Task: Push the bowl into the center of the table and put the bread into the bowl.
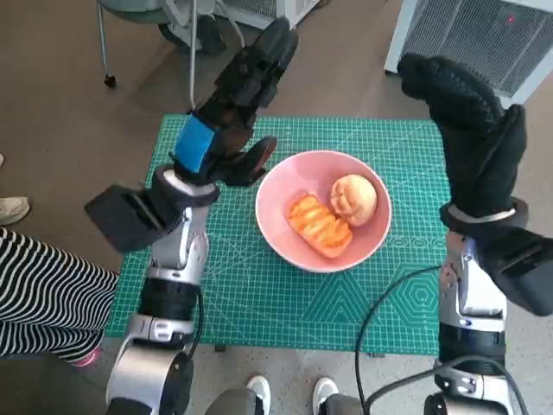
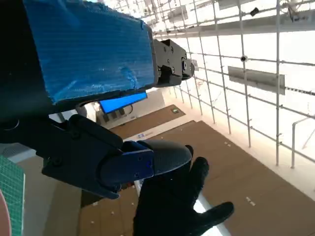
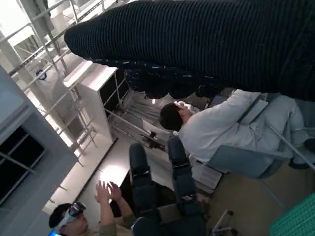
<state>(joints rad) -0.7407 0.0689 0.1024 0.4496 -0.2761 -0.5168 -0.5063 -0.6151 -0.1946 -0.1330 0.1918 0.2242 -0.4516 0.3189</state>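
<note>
A pink bowl (image 1: 286, 226) sits near the middle of the green cutting mat (image 1: 251, 294) in the head view. Inside it lie two pieces of bread: a striped orange loaf (image 1: 320, 226) and a round pale bun (image 1: 354, 199). My left hand (image 1: 235, 104) is raised above the mat's far left part, fingers spread and holding nothing. My right hand (image 1: 467, 117) is raised over the mat's right edge, fingers apart and empty. In the left wrist view the blue-taped back (image 2: 93, 49) fills the upper left of the picture, and the gloved right hand (image 2: 174, 206) shows beyond it.
A white ventilated unit (image 1: 484, 35) stands on the floor past the table's far right corner, and a chair base (image 1: 173, 22) at the far left. A person's striped leg (image 1: 43, 285) is at the left. People sit and stand in the right wrist view (image 3: 216, 128).
</note>
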